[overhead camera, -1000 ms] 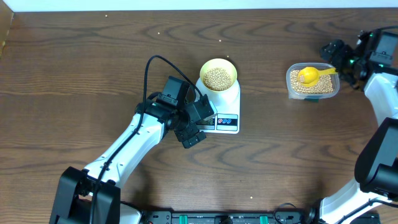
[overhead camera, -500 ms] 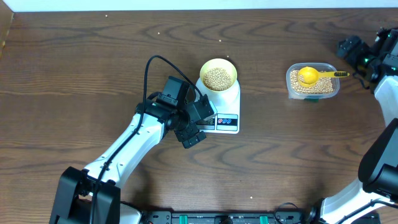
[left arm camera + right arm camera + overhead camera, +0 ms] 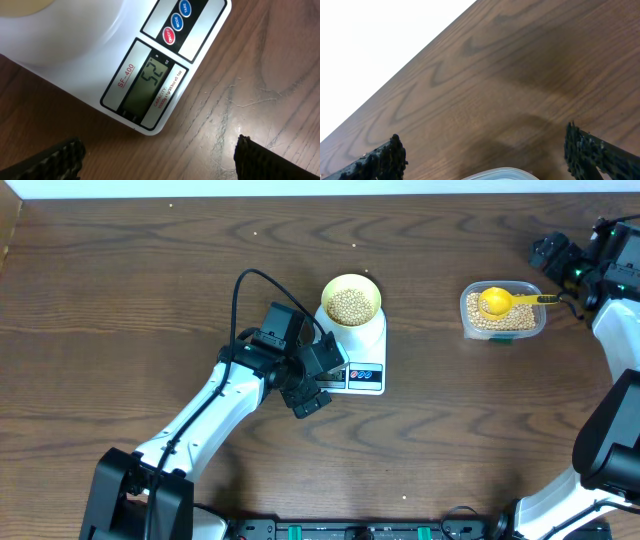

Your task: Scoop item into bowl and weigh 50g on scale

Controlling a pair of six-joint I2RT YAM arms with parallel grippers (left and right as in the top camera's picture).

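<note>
Three views: overhead, then left wrist, then right wrist.
Overhead, left fingers: the left gripper [image 3: 318, 381] sits at the centre of the frame. Its fingers are spread wide and hold nothing, just beside the lower left corner of the scale [image 3: 366, 377].
Overhead, right fingers: the right gripper [image 3: 560, 262] is at the upper right edge, spread wide and empty, near the handle end of a yellow scoop [image 3: 495, 301].
Overhead, task things: a pale yellow bowl [image 3: 351, 281] stands on the upper end of the white scale, just above centre, and holds tan beans [image 3: 351, 306]. More beans fill a clear tub [image 3: 466, 313] at centre right, with the scoop lying on top.
Overhead, surface: a dark wooden table [image 3: 150, 280].
Left wrist, fingers: two black ridged fingers [image 3: 50, 160] show in the lower corners, far apart, with bare wood between them and nothing held.
Left wrist, scale: the scale fills the upper left. Its grey display [image 3: 150, 82] reads 52, and one red and two blue buttons [image 3: 178, 22] sit at top centre.
Right wrist, fingers: the black fingers [image 3: 377, 162] sit in the lower corners, wide apart and empty, above wood.
Right wrist, tub: only its clear rim shows, at the bottom centre edge.
</note>
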